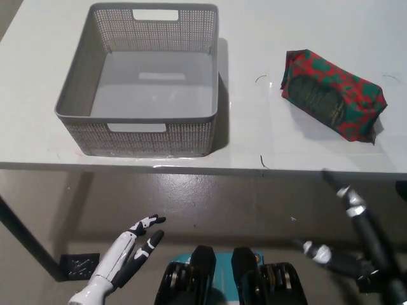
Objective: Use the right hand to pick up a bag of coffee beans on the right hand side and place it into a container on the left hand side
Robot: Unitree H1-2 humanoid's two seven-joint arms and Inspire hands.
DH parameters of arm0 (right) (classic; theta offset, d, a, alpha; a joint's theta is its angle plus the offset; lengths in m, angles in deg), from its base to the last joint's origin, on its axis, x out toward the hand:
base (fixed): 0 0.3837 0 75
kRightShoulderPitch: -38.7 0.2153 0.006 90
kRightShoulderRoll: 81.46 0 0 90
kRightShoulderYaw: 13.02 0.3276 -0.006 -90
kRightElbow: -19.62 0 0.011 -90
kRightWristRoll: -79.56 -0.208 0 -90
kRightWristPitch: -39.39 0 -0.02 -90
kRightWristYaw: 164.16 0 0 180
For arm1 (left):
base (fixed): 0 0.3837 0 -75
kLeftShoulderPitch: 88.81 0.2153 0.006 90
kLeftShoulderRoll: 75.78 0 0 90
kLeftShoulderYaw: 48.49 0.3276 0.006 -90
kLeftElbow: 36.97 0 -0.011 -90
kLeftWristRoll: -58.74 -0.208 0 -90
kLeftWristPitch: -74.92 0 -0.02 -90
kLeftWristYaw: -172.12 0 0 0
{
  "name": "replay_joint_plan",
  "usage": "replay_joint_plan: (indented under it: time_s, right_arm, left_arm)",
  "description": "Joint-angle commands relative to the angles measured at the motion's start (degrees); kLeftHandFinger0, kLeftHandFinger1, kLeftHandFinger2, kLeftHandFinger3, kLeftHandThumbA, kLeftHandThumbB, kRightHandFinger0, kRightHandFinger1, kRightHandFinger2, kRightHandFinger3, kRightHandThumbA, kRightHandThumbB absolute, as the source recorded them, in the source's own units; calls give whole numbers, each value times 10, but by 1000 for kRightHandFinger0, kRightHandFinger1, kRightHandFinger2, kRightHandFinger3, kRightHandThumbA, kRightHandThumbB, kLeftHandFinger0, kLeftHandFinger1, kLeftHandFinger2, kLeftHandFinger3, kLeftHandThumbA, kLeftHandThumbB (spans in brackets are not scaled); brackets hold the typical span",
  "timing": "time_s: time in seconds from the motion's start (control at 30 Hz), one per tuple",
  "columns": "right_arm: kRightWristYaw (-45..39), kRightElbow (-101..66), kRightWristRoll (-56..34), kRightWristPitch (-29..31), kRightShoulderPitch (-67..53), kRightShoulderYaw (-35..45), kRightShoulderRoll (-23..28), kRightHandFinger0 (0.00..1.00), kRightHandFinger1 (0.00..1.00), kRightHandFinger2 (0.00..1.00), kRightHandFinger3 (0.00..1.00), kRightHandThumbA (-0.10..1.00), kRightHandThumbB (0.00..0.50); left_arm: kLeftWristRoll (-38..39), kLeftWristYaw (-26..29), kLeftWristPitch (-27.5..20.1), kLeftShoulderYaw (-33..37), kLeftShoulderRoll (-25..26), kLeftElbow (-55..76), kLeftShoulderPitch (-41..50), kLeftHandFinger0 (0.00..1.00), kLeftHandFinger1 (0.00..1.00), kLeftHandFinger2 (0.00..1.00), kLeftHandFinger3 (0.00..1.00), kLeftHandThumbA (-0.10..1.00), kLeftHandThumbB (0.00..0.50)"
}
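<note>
A red and green patterned coffee bag (333, 94) lies on its side at the right of the white table (254, 136). Left of it stands a grey perforated basket (146, 79) with nothing inside. My black right hand (353, 238) hangs below the table's front edge at the lower right, fingers spread and holding nothing, well short of the bag. My white left hand (127, 251) rests low at the lower left, fingers apart.
The table's front edge (203, 168) runs across the picture between my hands and the objects. A small dark square (79, 265) lies on the floor at the lower left. A bare strip of table separates basket and bag.
</note>
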Motion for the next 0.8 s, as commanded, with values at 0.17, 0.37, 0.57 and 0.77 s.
replay_joint_plan:
  time_s: [0.17, 0.37, 0.57, 0.77]
  right_arm:
    - [-141, -132, 148, -201, 175, 43, 105, 1000, 1000, 1000, 1000, 1000, 487]
    - [-206, -63, 170, -270, 355, 23, 160, 1000, 1000, 1000, 1000, 1000, 500]
    - [-267, 60, 196, -322, 516, -25, 182, 1000, 1000, 1000, 1000, 991, 500]
    - [-264, 277, 207, -310, 648, -87, 153, 1000, 1000, 1000, 1000, 945, 500]
  left_arm:
    - [-17, 3, -28, -8, 13, 46, 34, 1000, 1000, 1000, 1000, 1000, 216]
    - [-13, 7, -25, -14, 5, 53, 48, 1000, 1000, 1000, 1000, 1000, 219]
    - [-13, 10, -26, -17, 3, 53, 54, 1000, 1000, 1000, 1000, 1000, 230]
    - [-16, 16, -29, -22, 5, 52, 65, 1000, 1000, 1000, 1000, 1000, 236]
